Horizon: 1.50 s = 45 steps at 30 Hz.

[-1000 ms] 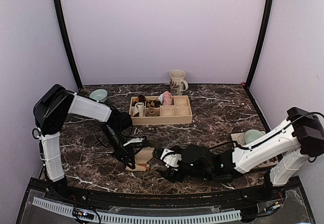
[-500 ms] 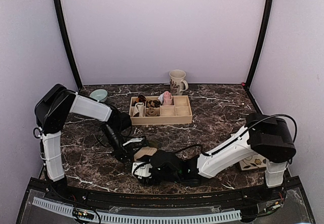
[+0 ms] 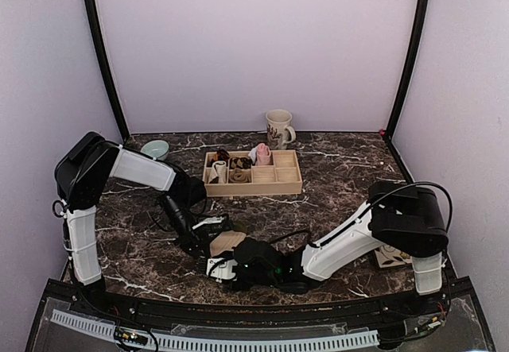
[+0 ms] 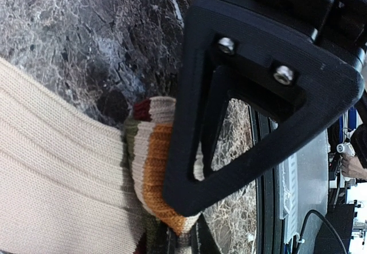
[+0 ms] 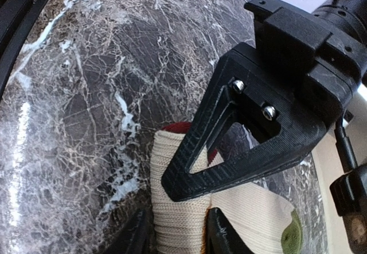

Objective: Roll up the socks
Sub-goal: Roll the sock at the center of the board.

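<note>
A dark marble table (image 3: 342, 169) is seen from above, with a wooden compartment tray (image 3: 253, 183) set toward the back. Both arms are brought together well in front of the tray, near the table's front edge. The tan sock (image 3: 225, 243) lies flat on the marble there, only a short pale stretch of it showing between the two grippers. The left gripper (image 3: 203, 237) is placed at the sock's left side and the right gripper (image 3: 223, 266) just on its near side, so neither arm is meaningfully closer; each is already at its own end. In the left wrist view the ribbed body is seen running away from the jaws, and the striped cuff (image 4: 152, 168) is clenched between the fingers, bunched where it is pinched. The long axis is therefore judged to run from that held cuff toward the right gripper. In the right wrist view the opposite, red-tipped end is seen doubled over on itself and caught between the two fingers (image 5: 189, 162), one on its left and one on its right. Whether those jaws are pressing on the fabric or only bracketing it cannot be told. The coming turn of the roll is judged to depend on this: the doubled end must be carried along the axis toward the pinned cuff.
</note>
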### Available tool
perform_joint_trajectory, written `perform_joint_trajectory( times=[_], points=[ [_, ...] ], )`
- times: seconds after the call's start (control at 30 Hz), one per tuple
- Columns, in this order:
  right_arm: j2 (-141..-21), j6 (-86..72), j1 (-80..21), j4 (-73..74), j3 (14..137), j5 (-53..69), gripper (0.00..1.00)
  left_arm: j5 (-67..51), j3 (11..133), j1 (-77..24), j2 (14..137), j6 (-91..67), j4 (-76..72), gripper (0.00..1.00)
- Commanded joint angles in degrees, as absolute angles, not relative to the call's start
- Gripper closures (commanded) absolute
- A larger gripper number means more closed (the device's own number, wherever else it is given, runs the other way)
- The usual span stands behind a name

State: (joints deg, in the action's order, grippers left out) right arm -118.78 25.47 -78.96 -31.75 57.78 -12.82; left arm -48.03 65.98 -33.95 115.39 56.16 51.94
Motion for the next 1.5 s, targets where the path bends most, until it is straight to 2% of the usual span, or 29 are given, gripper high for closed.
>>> perform_joint_trajectory(
  times=[0.0,0.23,0.27,0.3,0.4,0.43,0.53,0.57,0.6,0.7,0.73,0.77,0.97,1.13,1.33,1.47],
  points=[
    [-121.44,24.52,-78.42,-32.36,59.06,-12.14,0.69,-34.64,64.16,-33.57,118.3,56.96,52.69,0.99],
    [-122.65,21.59,-78.31,-32.68,57.32,-11.84,0.69,-34.97,64.11,-33.57,117.21,57.31,52.54,0.92],
    [-122.81,21.07,-78.35,-32.48,57.23,-11.57,0.7,-34.88,64.18,-33.57,116.73,57.2,52.41,0.91],
    [-123.01,20.62,-78.32,-32.16,57.28,-11.03,0.75,-34.79,64.16,-33.57,116.19,57.03,52.25,0.88],
    [-123.59,19.48,-78.31,-30.06,58.09,-9.79,0.97,-34.57,63.55,-32.92,114.06,56.09,51.26,0.77],
    [-123.65,18.87,-78.31,-29.51,58.25,-9.71,1.0,-34.86,63.0,-32.43,112.96,55.43,50.84,0.73],
    [-123.34,17.91,-78.23,-29.63,57.74,-9.64,1.0,-34.96,61.3,-30.39,110.44,54.99,50.48,0.64],
    [-123.25,17.64,-78.22,-29.43,57.6,-9.76,1.0,-34.63,60.47,-29.65,109.46,54.86,50.12,0.53],
    [-123.16,17.47,-78.23,-29.21,57.47,-9.95,1.0,-33.94,59.66,-28.94,108.23,54.64,49.65,0.48],
    [-122.85,16.59,-78.22,-28.0,57.06,-9.82,1.0,-32.27,57.31,-26.8,103.89,53.76,47.84,0.46],
    [-122.86,16.17,-78.15,-27.48,57.04,-9.66,1.0,-31.81,56.59,-25.98,102.31,53.56,47.02,0.3],
    [-122.89,15.64,-78.09,-26.48,57.3,-9.67,1.0,-31.23,55.81,-25.34,100.45,53.07,45.9,0.29],
    [-122.63,8.22,-75.0,-23.6,58.17,-2.43,1.0,-26.3,48.86,-23.47,87.17,55.15,39.23,0.27],
    [-124.18,-0.51,-70.43,-19.66,61.13,9.58,1.0,-27.35,50.56,-23.4,84.84,61.85,44.74,0.3],
    [-125.61,-10.14,-65.77,-18.53,62.15,18.21,1.0,-28.18,46.36,-23.91,80.48,65.45,41.28,0.31],
    [-128.49,-15.54,-62.7,-15.77,64.32,23.23,1.0,-19.96,46.03,-33.19,80.63,66.07,40.79,0.31]
  ],
)
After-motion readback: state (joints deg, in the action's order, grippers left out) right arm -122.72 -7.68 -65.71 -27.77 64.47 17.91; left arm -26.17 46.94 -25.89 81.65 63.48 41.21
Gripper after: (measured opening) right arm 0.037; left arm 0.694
